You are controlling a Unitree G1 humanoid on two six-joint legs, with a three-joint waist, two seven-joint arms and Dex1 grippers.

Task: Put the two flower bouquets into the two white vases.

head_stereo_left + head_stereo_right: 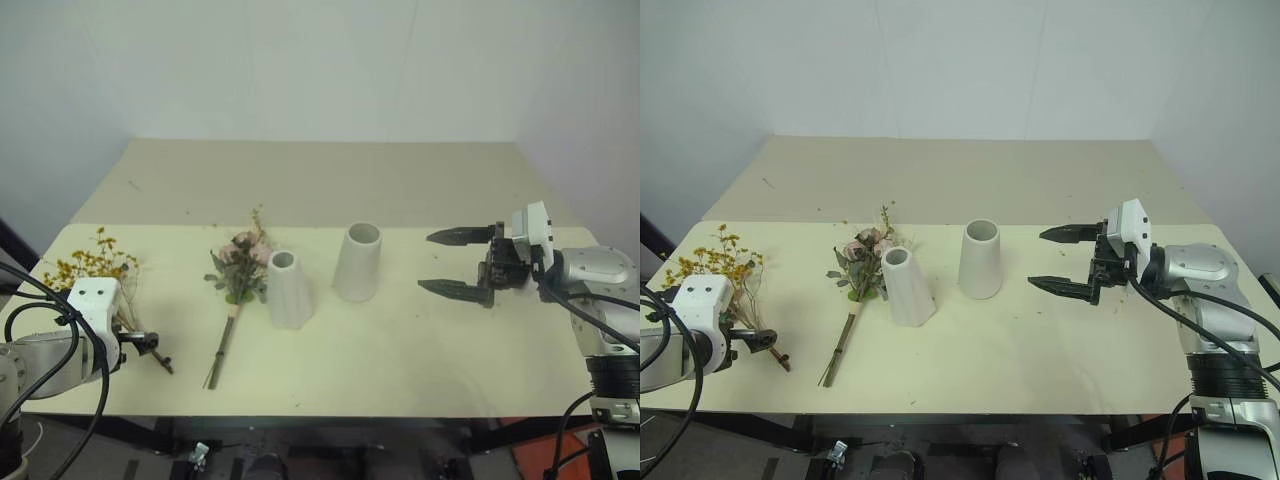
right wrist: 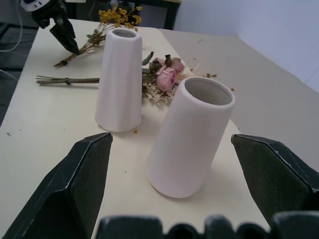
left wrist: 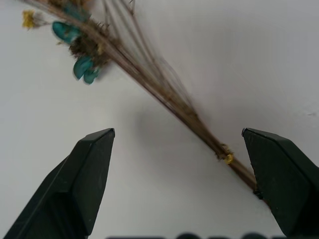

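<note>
Two white vases on table (image 1: 450,370): narrow-mouthed vase (image 1: 288,290), wider-mouthed vase (image 1: 358,262). Two bouquets: yellow spray (image 1: 95,265), pink rose bunch (image 1: 238,275). Two grippers: left gripper (image 3: 184,184), right gripper (image 1: 445,262). One table.

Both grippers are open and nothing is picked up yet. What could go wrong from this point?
The left gripper straddles the yellow bouquet's thin stems, which lie flat on the table; a close might catch only a few. The right gripper faces the wider-mouthed vase at body height, so an advance could topple it. The narrow-mouthed vase leaves little room for stems.
</note>
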